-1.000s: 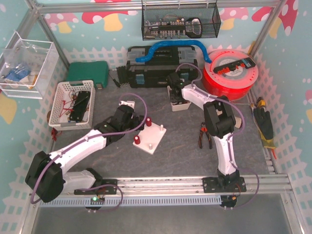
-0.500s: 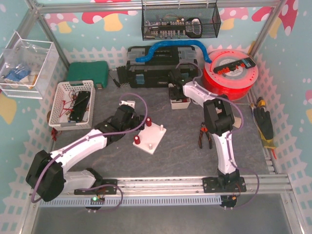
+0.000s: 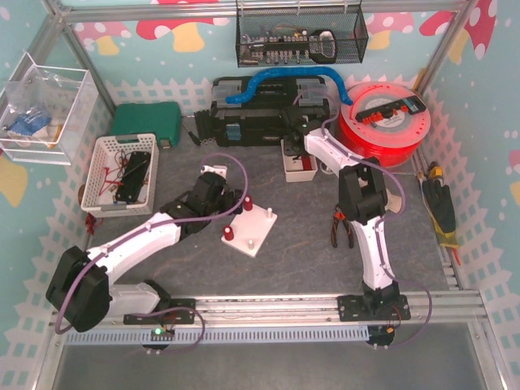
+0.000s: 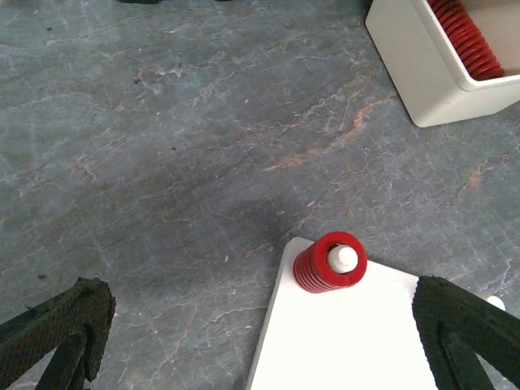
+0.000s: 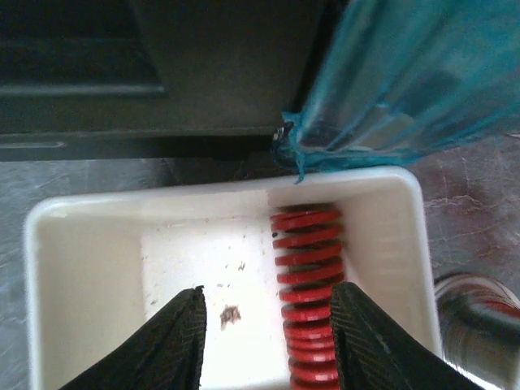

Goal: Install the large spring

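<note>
A large red spring (image 5: pixel 309 284) lies along the right side of a white bin (image 5: pixel 81 268). My right gripper (image 5: pixel 272 341) is open just above the bin, its right finger (image 5: pixel 374 333) over the spring and its left finger over the bare floor. In the top view this gripper (image 3: pixel 296 150) hangs over the bin (image 3: pixel 299 172). A white peg plate (image 3: pixel 256 231) carries two short red springs (image 3: pixel 246 203) on pegs. My left gripper (image 3: pixel 226 203) is open and empty at the plate's back corner. The left wrist view shows one spring (image 4: pixel 329 262) on its peg.
A black toolbox (image 3: pixel 268 118) with a blue hose stands right behind the bin. A red filament spool (image 3: pixel 386 122) is at the back right. Pliers (image 3: pixel 340 227) lie by the right arm. A white basket (image 3: pixel 122 172) stands at the left.
My right gripper has moved toward the back and now sits over the bin near the toolbox. The left arm has shifted only slightly.
</note>
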{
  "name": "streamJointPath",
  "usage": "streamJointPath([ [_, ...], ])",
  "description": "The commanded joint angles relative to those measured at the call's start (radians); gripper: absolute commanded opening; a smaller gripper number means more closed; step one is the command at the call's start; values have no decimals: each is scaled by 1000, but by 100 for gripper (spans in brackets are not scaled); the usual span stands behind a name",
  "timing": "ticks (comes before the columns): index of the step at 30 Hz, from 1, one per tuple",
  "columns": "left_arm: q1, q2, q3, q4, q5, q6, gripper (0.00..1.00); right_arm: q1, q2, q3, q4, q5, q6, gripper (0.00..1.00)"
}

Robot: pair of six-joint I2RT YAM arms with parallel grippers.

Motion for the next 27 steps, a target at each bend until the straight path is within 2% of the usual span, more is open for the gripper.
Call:
streamJointPath([
  [1, -1, 12, 35, 11, 5, -1, 99, -7, 81, 47, -18, 57, 3, 44],
  [10, -1, 14, 48, -2, -1, 5, 99, -7, 150, 65, -37, 128, 47, 45],
  [16, -2, 16, 47, -1, 0, -2, 99, -6, 178, 45, -43, 1, 81, 46],
  [20, -2, 11, 43, -2, 0, -3, 99, -5, 126, -63, 37, -87, 79, 44],
  [23, -2, 12, 38, 0, 0, -7, 99, -5, 94, -119, 77, -70, 70, 42],
  [27, -1, 8, 34, 2, 5, -10, 99, -8, 114, -101, 82, -16, 39, 39],
])
